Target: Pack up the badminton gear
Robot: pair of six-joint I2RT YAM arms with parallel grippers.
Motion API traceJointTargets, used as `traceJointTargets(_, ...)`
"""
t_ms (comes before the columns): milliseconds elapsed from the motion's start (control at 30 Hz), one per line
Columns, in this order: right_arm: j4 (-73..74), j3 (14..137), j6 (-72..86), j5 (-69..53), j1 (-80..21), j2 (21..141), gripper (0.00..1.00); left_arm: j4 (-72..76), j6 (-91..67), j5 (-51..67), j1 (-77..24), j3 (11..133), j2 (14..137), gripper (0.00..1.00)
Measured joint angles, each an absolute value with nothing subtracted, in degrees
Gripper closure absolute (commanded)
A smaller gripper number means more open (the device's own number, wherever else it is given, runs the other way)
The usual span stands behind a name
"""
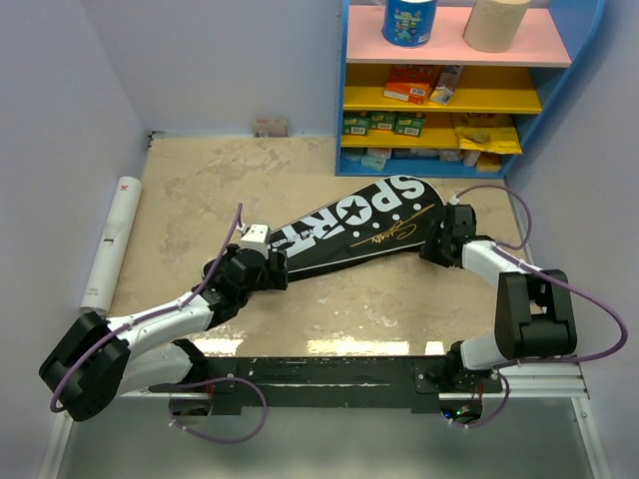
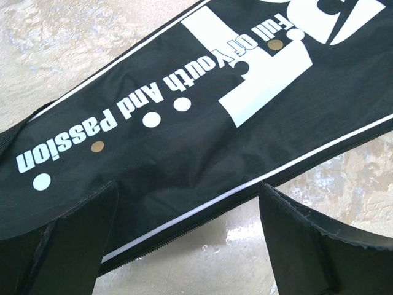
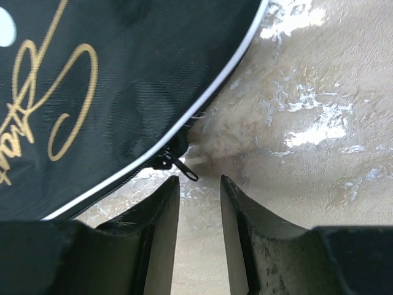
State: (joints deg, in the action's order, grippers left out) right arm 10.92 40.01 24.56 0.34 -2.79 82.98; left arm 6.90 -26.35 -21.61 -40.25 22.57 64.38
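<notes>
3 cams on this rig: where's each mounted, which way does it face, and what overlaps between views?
Top external: above and behind the bases, looking down over the table toward the shelf; both arms, left gripper and right gripper show.
Left wrist: on that wrist, looking down at lettering on the bag; its spread fingers at bottom.
Right wrist: on that wrist, looking down at the bag's edge and zipper pull; its fingers narrowly apart at bottom.
Shared: all three see the bag.
</notes>
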Motion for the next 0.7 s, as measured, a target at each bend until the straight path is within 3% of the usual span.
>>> traceJointTargets(700,8.5,42.0,22.2,-3.2,-1.7,87.4,0.75,7.8,-26.3,-20.1,-40.2,22.6,64.0,0.0)
